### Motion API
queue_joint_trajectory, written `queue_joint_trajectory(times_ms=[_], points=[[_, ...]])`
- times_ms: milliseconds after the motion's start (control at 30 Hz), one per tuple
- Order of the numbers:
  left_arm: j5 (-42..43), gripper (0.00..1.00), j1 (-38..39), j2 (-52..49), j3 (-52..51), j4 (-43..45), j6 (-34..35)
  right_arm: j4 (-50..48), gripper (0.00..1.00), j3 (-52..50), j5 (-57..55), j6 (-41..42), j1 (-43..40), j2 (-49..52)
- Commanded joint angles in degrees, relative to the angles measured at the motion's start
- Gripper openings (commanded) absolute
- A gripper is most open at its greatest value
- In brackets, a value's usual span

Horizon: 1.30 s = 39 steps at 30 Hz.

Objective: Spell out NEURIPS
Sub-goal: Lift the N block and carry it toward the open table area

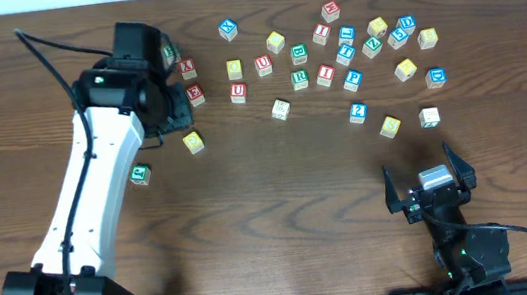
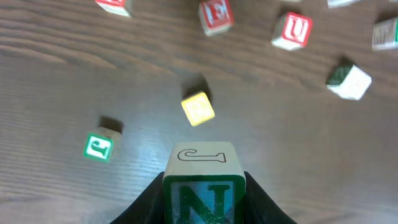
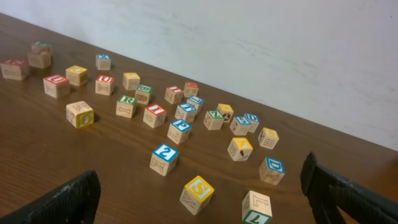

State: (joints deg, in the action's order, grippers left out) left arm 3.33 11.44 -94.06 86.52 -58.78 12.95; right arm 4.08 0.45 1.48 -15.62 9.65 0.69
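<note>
My left gripper point(image 2: 203, 202) is shut on a green N block point(image 2: 203, 186) and holds it above the table. Below it lie a yellow block point(image 2: 198, 109), a green-faced block point(image 2: 99, 147), a red E block point(image 2: 216, 15) and a red U block point(image 2: 292, 30). In the overhead view the left wrist point(image 1: 138, 47) is at the far left, with the E point(image 1: 196, 95) and the U point(image 1: 238, 92) beside it. Green R point(image 1: 299, 79), red I point(image 1: 325, 74), blue P point(image 1: 353, 80) and yellow S point(image 1: 390, 126) lie to the right. My right gripper point(image 1: 430, 185) is open and empty, near the S block point(image 3: 199, 188).
Several more letter blocks are scattered across the far right of the table, among them a blue D point(image 3: 272, 169), a blue 2 point(image 3: 165, 157) and a green-faced block point(image 3: 256, 208). A pale wall point(image 3: 280, 50) runs behind the table's far edge.
</note>
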Motion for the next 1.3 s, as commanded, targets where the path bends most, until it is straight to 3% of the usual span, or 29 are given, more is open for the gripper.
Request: queue_joint_trajectory(times_ms=[0,300,767,1267], points=[[0.72,0.15,2.32,0.63,-1.07,-0.26,-1.57,0.22,0.99,-0.13,-0.44,0.79,-0.72,-0.31],[0.72,0.15,7.26,0.61,-7.74,3.96,-1.07,0.22,0.99,-0.13,-0.44,0.79,-0.72,-0.31],[3.87,0.16,7.67,0.52,-21.90,15.89,1.51,0.22,0.99,-0.13,-0.44,0.79,-0.72,-0.31],[4.83,0.16,7.67,0.46,-26.99,21.94,2.03,0.22,0.99,-0.13,-0.44,0.79,-0.72,-0.31]])
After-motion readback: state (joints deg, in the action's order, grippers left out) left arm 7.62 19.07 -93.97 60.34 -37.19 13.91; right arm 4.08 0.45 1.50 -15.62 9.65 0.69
